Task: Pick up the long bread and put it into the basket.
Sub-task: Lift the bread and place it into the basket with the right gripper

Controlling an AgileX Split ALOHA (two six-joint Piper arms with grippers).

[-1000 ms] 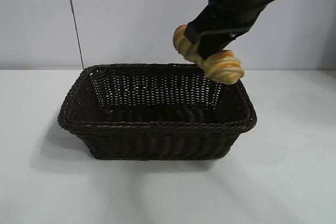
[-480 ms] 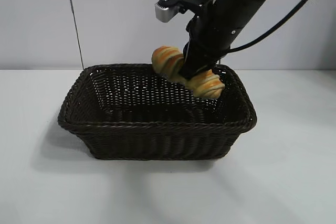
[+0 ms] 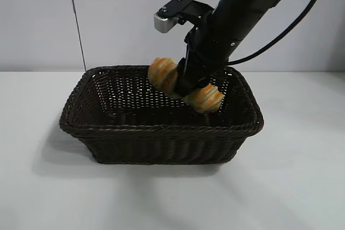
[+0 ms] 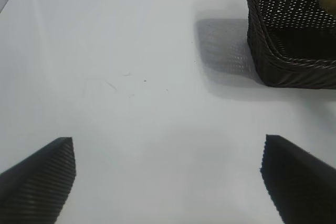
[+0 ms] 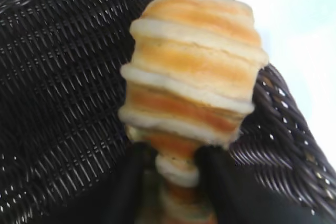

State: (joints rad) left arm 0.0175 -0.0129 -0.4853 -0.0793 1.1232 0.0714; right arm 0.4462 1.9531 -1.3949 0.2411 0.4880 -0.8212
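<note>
Two arms belong to this rig, but only the right one is working. The right end effector point(image 3: 187, 85) is reaching down from the upper right and is clamping the long bread point(image 3: 186, 87) around its middle, its dark fingers point(image 5: 131, 179) pressing on either side of the loaf in the right wrist view. The long bread is hanging inside the mouth of the basket point(image 3: 161, 130), in its far right part, roughly level with the braided rim and clear of the woven floor as far as the exterior view shows. Its long axis is running mostly left to right across the scene and is tilting: the left end is sitting higher, near the far wall, while the right end is pointing down and slightly toward the near side, close to the right wall. The orange-brown stripes are crossing the loaf at right angles to that axis. In the right wrist view one end of the long bread point(image 5: 194, 72) is sticking out beyond the fingers, over the dark weave of the basket point(image 5: 63, 77).

The basket is sitting on the white tabletop point(image 3: 291, 165). The left end effector point(image 4: 168, 177) is hovering over bare tabletop point(image 4: 131, 77) well to the left of the basket point(image 4: 289, 40), with its two dark fingertips point(image 4: 39, 174) spread wide apart and gripping nothing.
</note>
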